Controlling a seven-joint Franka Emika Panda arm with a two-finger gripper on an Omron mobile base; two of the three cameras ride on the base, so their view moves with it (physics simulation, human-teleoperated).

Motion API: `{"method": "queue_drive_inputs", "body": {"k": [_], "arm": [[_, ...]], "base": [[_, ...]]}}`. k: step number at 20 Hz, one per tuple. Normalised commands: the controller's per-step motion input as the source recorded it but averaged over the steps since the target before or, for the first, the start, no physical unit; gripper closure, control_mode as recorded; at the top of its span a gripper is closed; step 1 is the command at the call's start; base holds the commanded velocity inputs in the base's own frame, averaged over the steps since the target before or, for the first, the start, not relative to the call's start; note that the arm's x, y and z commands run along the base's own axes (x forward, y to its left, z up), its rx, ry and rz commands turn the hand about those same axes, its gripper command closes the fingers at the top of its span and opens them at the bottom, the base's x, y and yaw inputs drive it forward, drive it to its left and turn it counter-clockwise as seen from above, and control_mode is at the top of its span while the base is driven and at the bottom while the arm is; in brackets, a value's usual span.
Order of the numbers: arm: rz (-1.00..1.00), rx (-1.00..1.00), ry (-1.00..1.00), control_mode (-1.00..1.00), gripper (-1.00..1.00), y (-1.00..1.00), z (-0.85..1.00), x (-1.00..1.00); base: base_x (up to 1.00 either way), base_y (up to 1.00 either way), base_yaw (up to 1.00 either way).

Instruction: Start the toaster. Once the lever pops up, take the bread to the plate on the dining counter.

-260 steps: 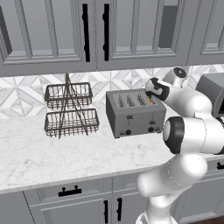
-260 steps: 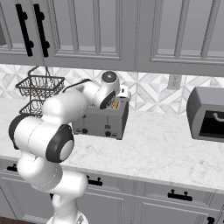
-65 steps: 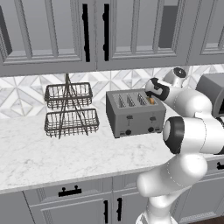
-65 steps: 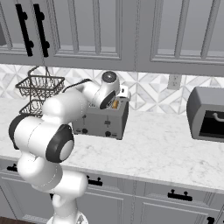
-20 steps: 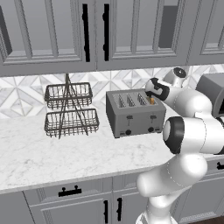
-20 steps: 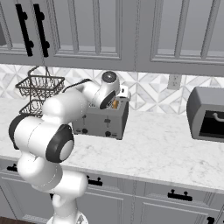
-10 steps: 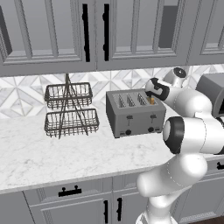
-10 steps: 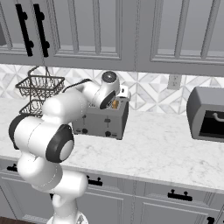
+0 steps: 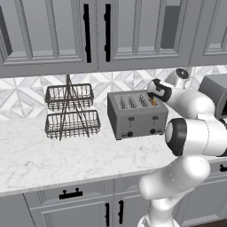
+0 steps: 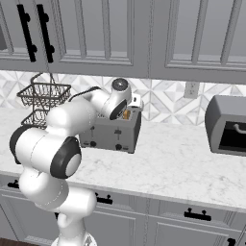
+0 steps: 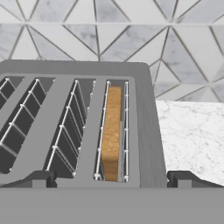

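Toaster [image 9: 137, 114], a boxy grey metal four-slot unit with two black levers and two black knobs on its front, was seen standing on the white marble worktop [image 9: 53, 155] against the patterned tile backsplash [image 11: 131, 39]. Bread [image 11: 112, 131], one tan-brown slice, was seated upright in the slot nearest the toaster's right end, its top edge about level with the slot rim. Gripper [image 11: 112, 179] was held just above that end of the toaster, fingertips [image 11: 38, 178] spread wide to either side of the bread slot, nothing pinched. Two-tier dark wire basket [image 9: 71, 111] stood to the toaster's left, darker grey rounded appliance [image 10: 228, 125] well apart on the right.
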Motion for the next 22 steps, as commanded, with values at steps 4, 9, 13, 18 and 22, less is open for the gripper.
{"method": "queue_drive_inputs", "body": {"k": [4, 9, 13, 18, 22], "arm": [[0.00, 0.00, 0.00, -1.00, -1.00, 0.00, 0.00, 0.00], [0.00, 0.00, 0.00, -1.00, -1.00, 0.00, 0.00, 0.00], [0.00, 0.00, 0.00, -1.00, -1.00, 0.00, 0.00, 0.00], [0.00, 0.00, 0.00, -1.00, -1.00, 0.00, 0.00, 0.00], [0.00, 0.00, 0.00, -1.00, -1.00, 0.00, 0.00, 0.00]], "base": [[0.00, 0.00, 0.00], [0.00, 0.00, 0.00], [0.00, 0.00, 0.00], [0.00, 0.00, 0.00], [0.00, 0.00, 0.00]]}}
